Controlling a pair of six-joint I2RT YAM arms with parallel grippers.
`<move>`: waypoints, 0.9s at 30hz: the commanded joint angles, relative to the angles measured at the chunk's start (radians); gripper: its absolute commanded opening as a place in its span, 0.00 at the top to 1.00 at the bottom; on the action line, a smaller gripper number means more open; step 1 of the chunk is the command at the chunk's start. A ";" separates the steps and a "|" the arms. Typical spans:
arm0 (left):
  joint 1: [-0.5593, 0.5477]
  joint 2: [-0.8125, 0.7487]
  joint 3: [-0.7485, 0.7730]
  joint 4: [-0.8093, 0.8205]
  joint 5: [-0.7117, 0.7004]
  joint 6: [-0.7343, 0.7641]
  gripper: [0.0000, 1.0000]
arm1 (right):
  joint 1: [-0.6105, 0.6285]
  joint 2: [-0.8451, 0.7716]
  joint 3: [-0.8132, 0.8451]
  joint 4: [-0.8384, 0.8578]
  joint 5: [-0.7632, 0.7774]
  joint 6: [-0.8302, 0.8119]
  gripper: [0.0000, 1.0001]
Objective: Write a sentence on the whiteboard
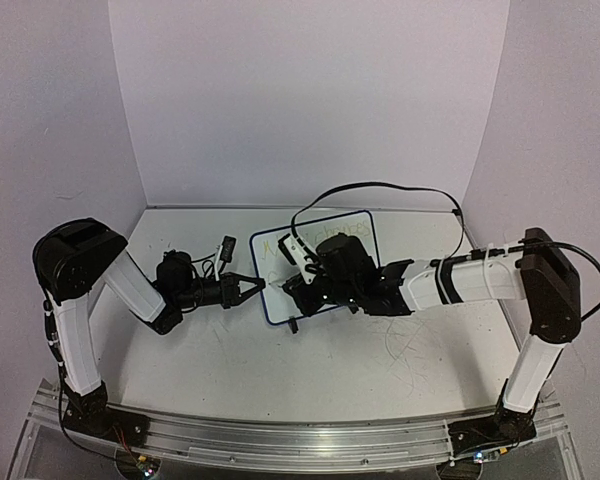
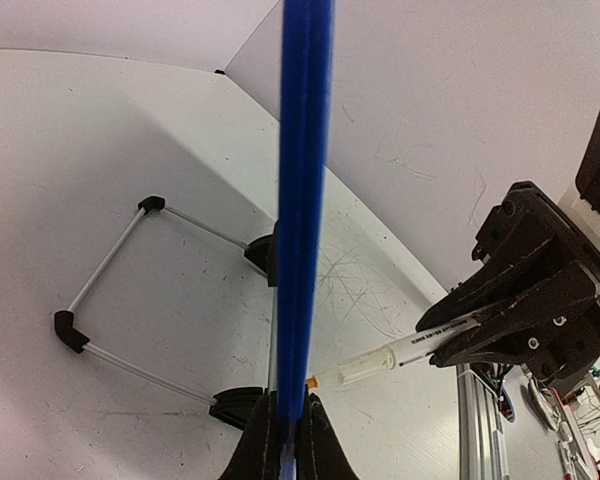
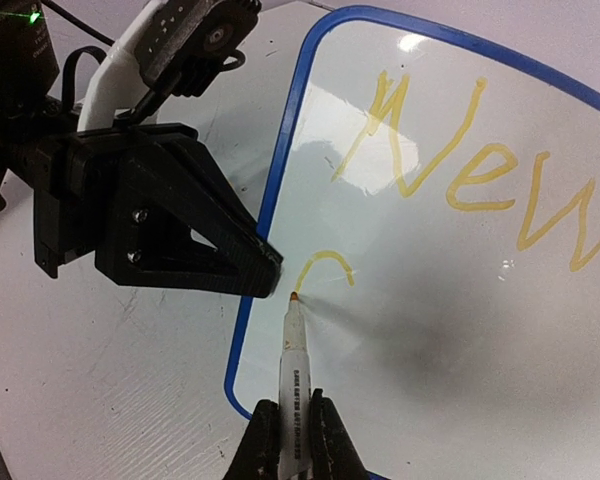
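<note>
One whiteboard (image 1: 276, 262), long axis left-right

The table (image 1: 230, 360) is a scuffed white top. The only thing standing on it is the whiteboard (image 1: 280, 262), up on its black feet (image 2: 242, 407) with a wire stand (image 2: 68, 330) behind it (thin rods, black corners). There are grey scratches (image 1: 405, 345) on the top just right of the whiteboard.

You look down from behind over the scuffed white bench (image 1: 230, 360); both close wrist views share the edge of the blue-framed whiteboard (image 3: 430, 300).
</note>
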 commanded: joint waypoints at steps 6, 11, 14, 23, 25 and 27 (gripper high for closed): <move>-0.008 -0.029 0.023 -0.063 -0.020 0.020 1.00 | 0.005 -0.013 -0.014 -0.007 0.079 0.010 1.00; -0.008 -0.031 0.020 -0.065 -0.019 0.022 1.00 | 0.005 -0.017 -0.016 -0.006 0.121 0.015 1.00; -0.009 -0.033 0.019 -0.066 -0.020 0.022 1.00 | 0.005 -0.017 -0.016 -0.003 0.138 0.020 1.00; -0.009 -0.034 0.017 -0.070 -0.021 0.023 1.00 | 0.005 -0.024 -0.018 0.015 0.196 0.032 1.00; -0.009 -0.035 0.017 -0.070 -0.022 0.025 1.00 | 0.005 -0.023 -0.016 0.019 0.205 0.035 1.00; -0.009 -0.035 0.019 -0.072 -0.021 0.025 1.00 | 0.005 -0.023 -0.016 0.024 0.212 0.037 1.00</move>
